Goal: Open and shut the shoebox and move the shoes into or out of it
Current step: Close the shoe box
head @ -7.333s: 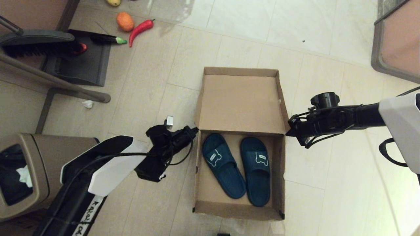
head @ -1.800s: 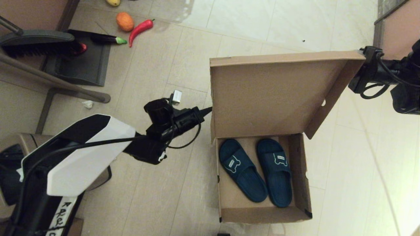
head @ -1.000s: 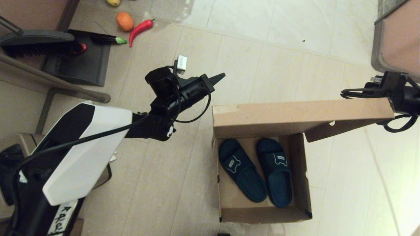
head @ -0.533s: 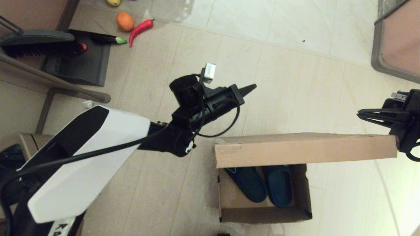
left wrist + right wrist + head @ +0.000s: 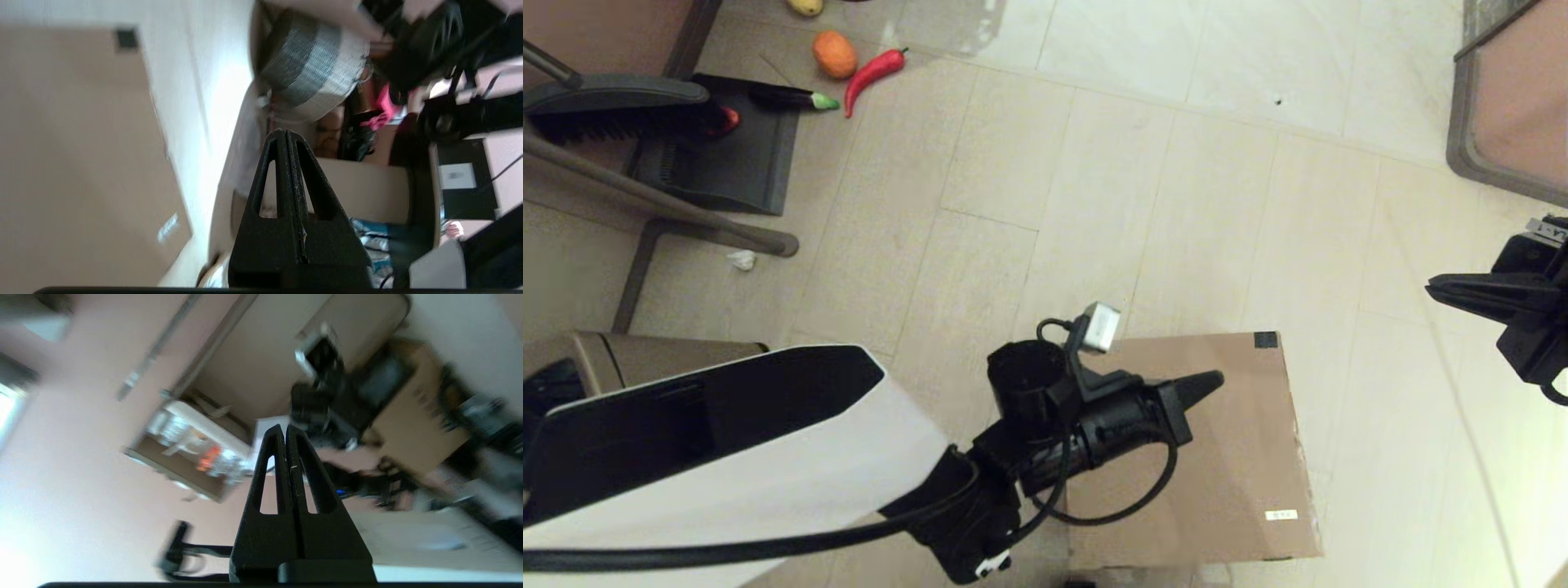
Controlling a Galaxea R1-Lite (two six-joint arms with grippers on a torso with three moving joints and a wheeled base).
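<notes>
The brown cardboard shoebox (image 5: 1233,457) lies on the floor at the bottom centre of the head view with its lid down flat, a black-taped corner at the far right and a small white label near the front right. The shoes are hidden inside it. My left gripper (image 5: 1217,380) is shut and empty, its tips over the lid, not touching it. In the left wrist view the left gripper (image 5: 285,132) points past the lid (image 5: 73,155). My right gripper (image 5: 1431,287) is shut and empty, held in the air to the right of the box, apart from it.
A brown trash bin (image 5: 613,355) stands at the left behind my left arm. A dustpan (image 5: 723,155) and brush (image 5: 613,110) lie at the far left, with toy vegetables (image 5: 870,72) beyond. A wall corner is at the back right.
The lid has come down from half raised to flat on the box, hiding the shoes. My left gripper moved up and right over the lid area. My right gripper stays off to the right.
</notes>
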